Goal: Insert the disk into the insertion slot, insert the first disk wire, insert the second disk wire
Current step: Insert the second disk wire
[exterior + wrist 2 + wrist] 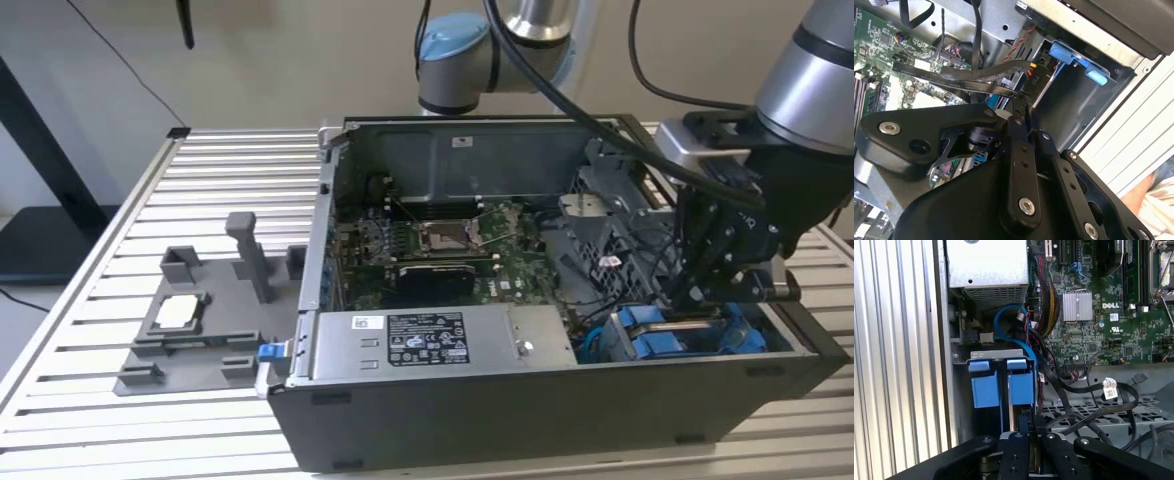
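The disk sits in its bright blue carrier [1001,385] in the insertion slot, at the case corner by the power supply; only the blue frame shows. The same blue carrier [667,335] lies at the exterior view's right, under my gripper [697,298]. In both wrist views my gripper [1029,429] is shut on a black connector [1024,421] of a disk wire, just off the carrier's rear edge. Flat black cables [979,75] run from that connector [1026,95] at my gripper [1021,111]. I cannot tell which disk wire this is.
The open computer case [534,410] stands on a slatted metal table [200,170]. Inside are the motherboard [454,245], the silver power supply box [427,340] and loose cables [1094,385]. A grey fixture [200,320] lies at the exterior view's left. A person's sleeve [1154,195] is beside the table.
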`<state>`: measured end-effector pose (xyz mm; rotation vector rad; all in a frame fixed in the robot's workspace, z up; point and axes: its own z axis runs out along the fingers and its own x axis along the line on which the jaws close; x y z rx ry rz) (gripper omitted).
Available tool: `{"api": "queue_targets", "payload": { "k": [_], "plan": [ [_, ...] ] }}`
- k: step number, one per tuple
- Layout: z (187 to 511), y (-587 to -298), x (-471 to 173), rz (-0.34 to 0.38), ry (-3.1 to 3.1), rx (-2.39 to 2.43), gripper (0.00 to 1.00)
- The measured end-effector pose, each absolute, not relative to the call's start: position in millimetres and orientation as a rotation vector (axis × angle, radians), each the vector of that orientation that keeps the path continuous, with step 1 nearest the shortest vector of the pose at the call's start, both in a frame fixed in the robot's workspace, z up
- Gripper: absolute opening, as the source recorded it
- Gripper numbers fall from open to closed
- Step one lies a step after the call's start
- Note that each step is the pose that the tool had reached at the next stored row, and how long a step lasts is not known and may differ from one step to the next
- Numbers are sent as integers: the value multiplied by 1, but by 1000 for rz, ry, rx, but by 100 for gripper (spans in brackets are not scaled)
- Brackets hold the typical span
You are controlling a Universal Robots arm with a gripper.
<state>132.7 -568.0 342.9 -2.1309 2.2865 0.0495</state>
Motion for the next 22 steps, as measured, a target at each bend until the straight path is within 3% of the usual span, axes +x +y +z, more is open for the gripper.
{"api": "queue_targets", "payload": {
  "k": [22],
  "plan": [
    [338, -567, 133, 49, 2286, -2131, 16]
  ]
}}
